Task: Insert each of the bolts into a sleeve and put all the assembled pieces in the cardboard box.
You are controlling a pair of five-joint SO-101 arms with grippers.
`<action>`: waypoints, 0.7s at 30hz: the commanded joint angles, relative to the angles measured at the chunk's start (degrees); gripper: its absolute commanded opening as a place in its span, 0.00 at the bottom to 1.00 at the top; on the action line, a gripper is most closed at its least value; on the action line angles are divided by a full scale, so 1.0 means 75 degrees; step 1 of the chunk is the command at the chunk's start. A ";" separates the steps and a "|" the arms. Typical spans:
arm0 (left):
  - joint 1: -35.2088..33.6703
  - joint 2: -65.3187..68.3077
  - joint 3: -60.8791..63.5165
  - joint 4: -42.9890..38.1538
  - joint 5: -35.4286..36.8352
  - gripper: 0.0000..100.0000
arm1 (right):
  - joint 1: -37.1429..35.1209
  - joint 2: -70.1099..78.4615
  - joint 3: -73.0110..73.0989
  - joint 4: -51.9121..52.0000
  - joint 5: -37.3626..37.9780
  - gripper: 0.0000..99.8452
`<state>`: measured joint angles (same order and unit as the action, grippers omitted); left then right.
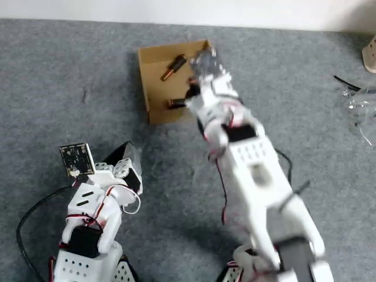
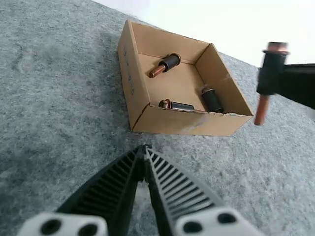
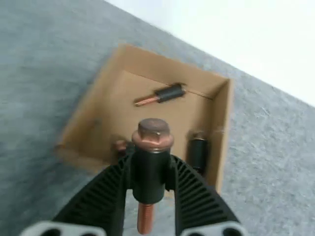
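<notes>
The cardboard box (image 1: 154, 57) sits at the far middle of the grey mat. In the left wrist view the box (image 2: 129, 73) holds three assembled pieces: one by the back wall (image 2: 167, 63), one along the front wall (image 2: 177, 105) and one at the side (image 2: 211, 100). My right gripper (image 3: 149, 164) is shut on a black sleeve with a copper bolt through it (image 3: 150, 162), held upright just above the near side of the box (image 3: 224, 128). That held piece (image 2: 268, 73) also hangs beside the box in the left wrist view. My left gripper (image 2: 145, 150) is shut and empty, low over the mat short of the box.
Thin cables and clear plastic bits (image 1: 358, 100) lie at the far right of the mat. A small circuit board (image 1: 76, 157) sticks up on the left arm. A white wall (image 1: 188, 9) edges the mat behind the box.
</notes>
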<state>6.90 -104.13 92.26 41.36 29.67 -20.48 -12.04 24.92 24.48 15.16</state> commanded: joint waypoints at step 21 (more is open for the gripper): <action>0.0193 -0.0088 0.0205 -0.0516 0.0000 0.01 | 0.0967 0.7203 -0.7285 -0.0100 0.0023 0.00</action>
<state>7.69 -104.13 94.02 39.43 29.76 -13.80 41.49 -23.16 24.40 15.25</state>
